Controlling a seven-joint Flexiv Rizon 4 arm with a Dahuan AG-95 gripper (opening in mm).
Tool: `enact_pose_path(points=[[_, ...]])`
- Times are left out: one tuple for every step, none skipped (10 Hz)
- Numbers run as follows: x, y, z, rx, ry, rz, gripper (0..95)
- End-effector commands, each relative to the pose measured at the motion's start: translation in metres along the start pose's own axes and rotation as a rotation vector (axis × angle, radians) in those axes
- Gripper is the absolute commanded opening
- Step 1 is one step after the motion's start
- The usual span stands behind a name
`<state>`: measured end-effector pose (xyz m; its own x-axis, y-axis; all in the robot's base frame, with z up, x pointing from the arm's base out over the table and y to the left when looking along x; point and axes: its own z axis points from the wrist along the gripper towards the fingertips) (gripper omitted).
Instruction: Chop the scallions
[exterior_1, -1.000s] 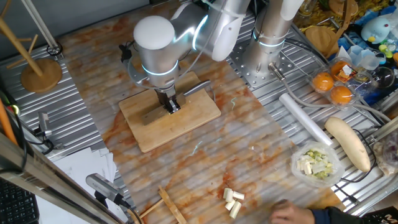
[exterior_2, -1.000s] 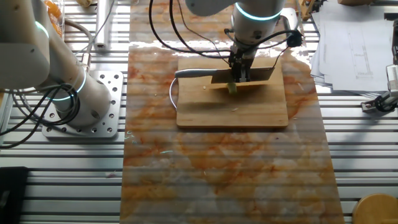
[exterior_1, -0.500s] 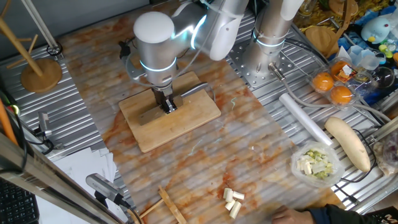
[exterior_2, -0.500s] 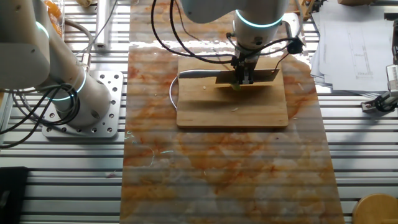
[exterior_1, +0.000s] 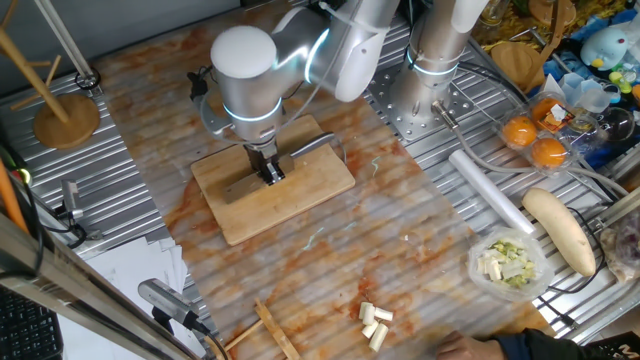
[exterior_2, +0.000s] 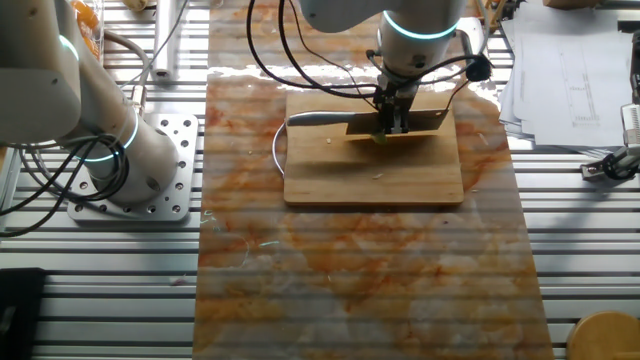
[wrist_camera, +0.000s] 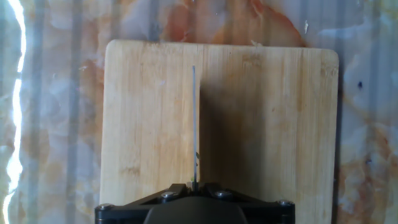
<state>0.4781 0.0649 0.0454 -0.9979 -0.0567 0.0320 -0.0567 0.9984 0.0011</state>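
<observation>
- A small pale green scallion stub (exterior_2: 377, 137) lies on the rectangular bamboo cutting board (exterior_2: 373, 170), right under the blade; too small to read its long axis.
- The pincer (exterior_2: 392, 118) is clamped on a flat steel cleaver (exterior_2: 420, 121), blade edge down on the board, its long axis running 9 to 3 o'clock in the other fixed view.
- Four cream cut stalk pieces (exterior_1: 374, 324) lie at 5 o'clock on the marbled surface (exterior_1: 400, 250).
- One clear bowl (exterior_1: 510, 265) holds chopped pale green bits.

Knife (exterior_2: 400, 122) upright on cutting board (exterior_2: 372, 170), scallions (exterior_2: 379, 138) beside blade.
</observation>
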Motion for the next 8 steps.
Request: enact_pose_path(points=[[0.0023, -0.0014, 0.0, 0.007, -0.001, -0.014, 0.0], [0.0024, -0.0015, -0.0001, 0.002, 0.0, -0.015, 0.0], [0.0027, -0.0012, -0.001, 0.001, 0.001, -0.016, 0.0], [0.0029, -0.0011, -0.0016, 0.001, 0.001, -0.018, 0.0], [0.0036, -0.002, -0.0023, 0.001, 0.001, -0.023, 0.0], [0.0046, -0.0034, -0.0034, 0.001, 0.0, -0.03, 0.0], [0.0059, -0.0041, -0.0058, -0.001, 0.001, -0.034, 0.0], [0.0068, -0.0044, -0.0074, -0.001, 0.002, -0.036, 0.0]])
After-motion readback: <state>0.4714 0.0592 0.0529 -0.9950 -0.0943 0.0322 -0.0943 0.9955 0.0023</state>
